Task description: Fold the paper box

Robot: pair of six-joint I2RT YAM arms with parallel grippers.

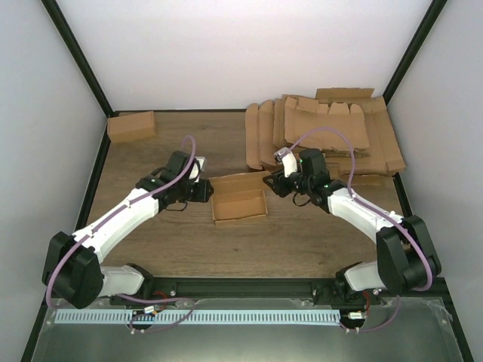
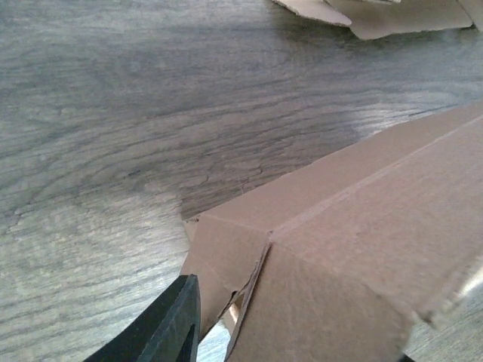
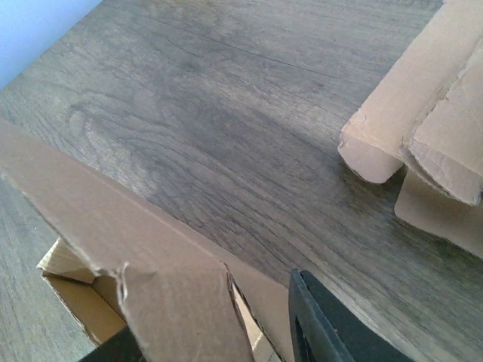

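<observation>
Cardboard box [image 1: 239, 200], brown, half-folded, sits braced between left gripper [image 1: 202, 190] and right gripper [image 1: 278, 183]; clamping cannot be told.

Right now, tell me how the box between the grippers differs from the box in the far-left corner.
The centre box lies open on top, inside showing; the corner box is closed. The centre box sits between the left gripper and right gripper; the corner box stands alone. Both are brown cardboard.

Flattened cardboard blanks [image 1: 324, 132] crowd the desk's [image 1: 249, 253] far right corner, a folded box [image 1: 131, 126] the far left. The left arm [image 1: 121, 213] and right arm [image 1: 355, 211] flank the open paper box [image 1: 239, 199] mid-desk, leaving bare wood along the far-centre and near edges.
</observation>
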